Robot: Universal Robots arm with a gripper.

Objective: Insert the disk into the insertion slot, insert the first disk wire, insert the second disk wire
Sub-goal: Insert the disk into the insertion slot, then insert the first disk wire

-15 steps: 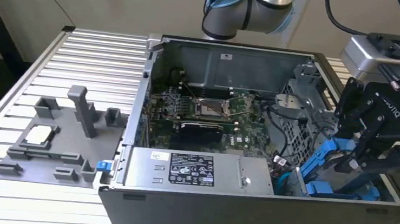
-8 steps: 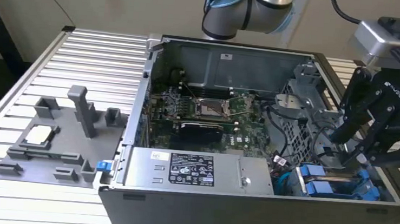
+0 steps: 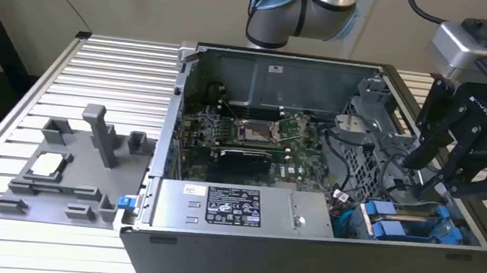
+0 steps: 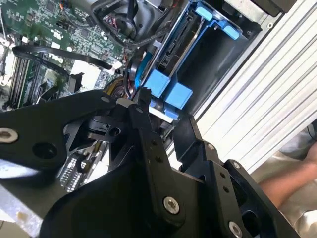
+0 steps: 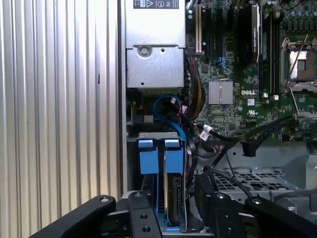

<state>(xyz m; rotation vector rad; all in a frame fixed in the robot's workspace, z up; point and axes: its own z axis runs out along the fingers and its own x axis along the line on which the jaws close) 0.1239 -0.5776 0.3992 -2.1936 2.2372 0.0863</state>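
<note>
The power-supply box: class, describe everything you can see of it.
The power-supply box is a grey sheet-metal block, lying flat inside the open computer case along its near wall in the exterior view. A white-and-black label covers part of its top. Bundled cables leave one end, toward the blue-framed drives.

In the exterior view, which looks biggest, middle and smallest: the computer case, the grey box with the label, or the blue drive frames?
1. Computer case
2. Grey labelled box
3. Blue drive frames, clearly the smallest
</note>
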